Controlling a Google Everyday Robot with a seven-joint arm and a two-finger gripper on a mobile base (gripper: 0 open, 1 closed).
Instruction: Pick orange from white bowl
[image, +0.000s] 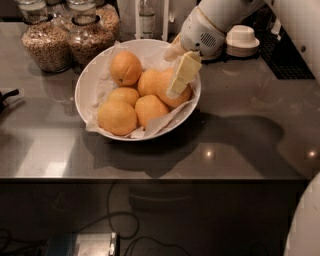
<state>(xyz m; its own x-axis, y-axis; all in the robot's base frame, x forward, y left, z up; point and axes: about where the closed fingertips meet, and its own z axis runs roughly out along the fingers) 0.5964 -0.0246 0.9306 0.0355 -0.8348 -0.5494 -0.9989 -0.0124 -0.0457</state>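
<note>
**No writing to be read**

Nothing legible from where I stand. The glass jars (47, 45), the white bowl (82, 82) and the stacked saucers (242, 47) carry no label, brand or number I can make out. The gripper (176, 80) hangs over the bowl's right side, against the orange (162, 84).
</note>
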